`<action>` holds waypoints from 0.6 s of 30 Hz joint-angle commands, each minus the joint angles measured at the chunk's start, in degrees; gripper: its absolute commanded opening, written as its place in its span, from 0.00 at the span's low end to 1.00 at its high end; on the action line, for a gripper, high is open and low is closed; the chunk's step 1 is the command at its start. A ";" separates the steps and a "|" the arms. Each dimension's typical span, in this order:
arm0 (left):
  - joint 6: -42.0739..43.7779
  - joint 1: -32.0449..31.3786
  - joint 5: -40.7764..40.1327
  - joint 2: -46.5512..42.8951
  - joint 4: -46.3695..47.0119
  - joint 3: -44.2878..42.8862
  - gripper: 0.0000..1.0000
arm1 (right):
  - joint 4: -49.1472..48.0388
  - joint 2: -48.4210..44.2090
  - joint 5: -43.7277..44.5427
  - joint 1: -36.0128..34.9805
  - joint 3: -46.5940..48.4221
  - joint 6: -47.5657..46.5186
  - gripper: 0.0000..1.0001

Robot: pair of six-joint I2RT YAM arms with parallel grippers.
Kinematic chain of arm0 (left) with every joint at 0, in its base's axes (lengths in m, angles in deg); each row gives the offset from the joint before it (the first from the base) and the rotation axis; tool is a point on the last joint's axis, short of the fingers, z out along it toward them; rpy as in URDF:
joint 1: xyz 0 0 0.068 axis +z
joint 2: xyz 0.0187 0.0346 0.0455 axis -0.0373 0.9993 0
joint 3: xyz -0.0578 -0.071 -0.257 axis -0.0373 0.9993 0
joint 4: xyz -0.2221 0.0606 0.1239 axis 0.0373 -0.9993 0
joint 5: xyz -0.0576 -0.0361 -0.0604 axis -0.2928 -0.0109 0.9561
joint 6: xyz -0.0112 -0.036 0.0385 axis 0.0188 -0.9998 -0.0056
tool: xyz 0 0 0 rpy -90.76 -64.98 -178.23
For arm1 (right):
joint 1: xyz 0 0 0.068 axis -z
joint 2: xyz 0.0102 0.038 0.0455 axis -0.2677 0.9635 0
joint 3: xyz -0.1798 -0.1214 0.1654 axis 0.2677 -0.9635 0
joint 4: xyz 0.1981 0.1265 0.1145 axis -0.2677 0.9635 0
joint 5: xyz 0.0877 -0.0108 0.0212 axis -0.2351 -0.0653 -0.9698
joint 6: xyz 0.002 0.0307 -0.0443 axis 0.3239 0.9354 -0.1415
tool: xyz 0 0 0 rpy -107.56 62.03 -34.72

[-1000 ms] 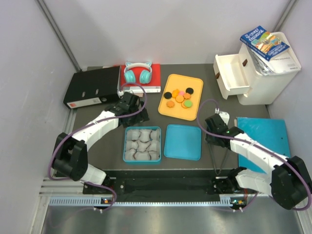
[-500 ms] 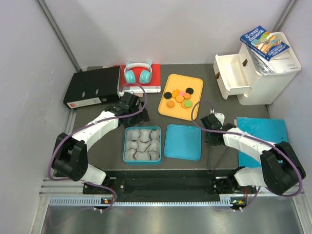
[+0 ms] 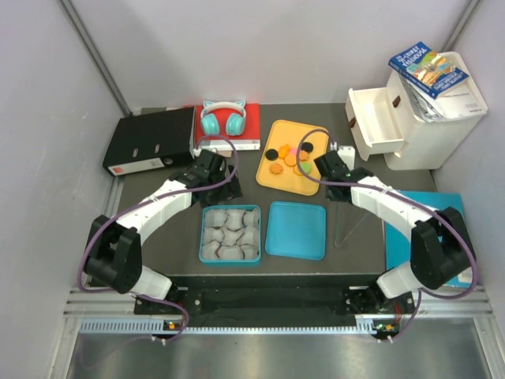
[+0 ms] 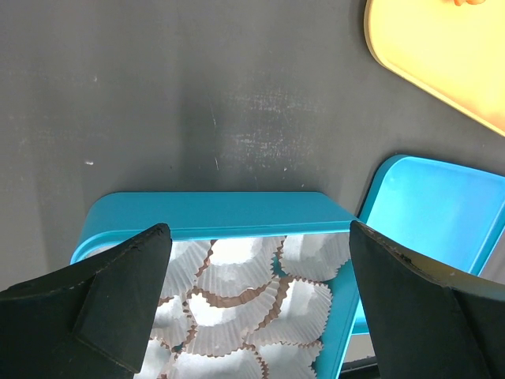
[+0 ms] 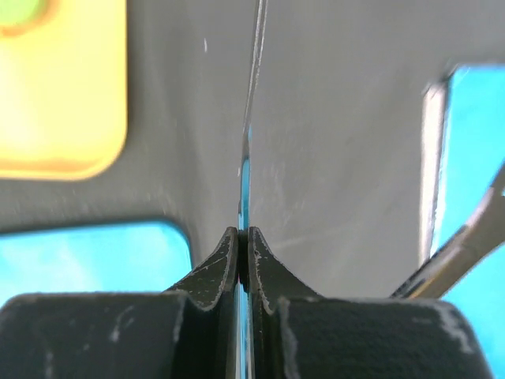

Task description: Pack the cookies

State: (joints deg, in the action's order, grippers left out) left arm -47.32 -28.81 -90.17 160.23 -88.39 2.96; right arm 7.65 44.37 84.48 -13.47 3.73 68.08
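The cookies (image 3: 290, 158), a set of small flat round discs, mostly orange with some black, one pink and one green, all lie on the yellow-orange rectangular plastic tray (image 3: 288, 130), clustered around its middle; none is in a cup yet. On the near-left side of the tray stands the teal rectangular plastic box (image 3: 202, 234), filled with pleated white paper cups (image 4: 237, 292). Its flat teal lid (image 3: 296, 230) lies on the dark bench (image 4: 197, 95) directly on the near side of the tray. The left tool (image 4: 258, 229) hovers to the left of the tray, above the far rim of the box, with its jaws spread fully apart and nothing between them. The right tool (image 5: 243, 233) sits just beside the right edge of the tray, clenched on a thin metal strip that appears to be one leg of the long thin metal tweezers (image 3: 347, 225); what looks like the second leg shows at the lower right of the right wrist view. Judged from their form, the cookies are light and stiff with a very low profile, so there is little edge for the broad fingers. Take each one across its diameter at the rim with the tweezer tips. Apply light pressure, since a disc may slip or chip. The cups are soft and may shift when a cookie is lowered in.
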 commanded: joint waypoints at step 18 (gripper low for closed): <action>0.40 0.05 3.65 -0.93 2.50 0.39 0.99 | 0.15 19.57 0.66 8.16 16.65 -5.65 0.20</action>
State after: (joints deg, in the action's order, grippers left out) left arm -47.18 -28.81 -88.60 160.16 -88.35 2.98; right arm 8.62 63.30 86.88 -5.36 16.65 62.14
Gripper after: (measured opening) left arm 0.984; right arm 0.048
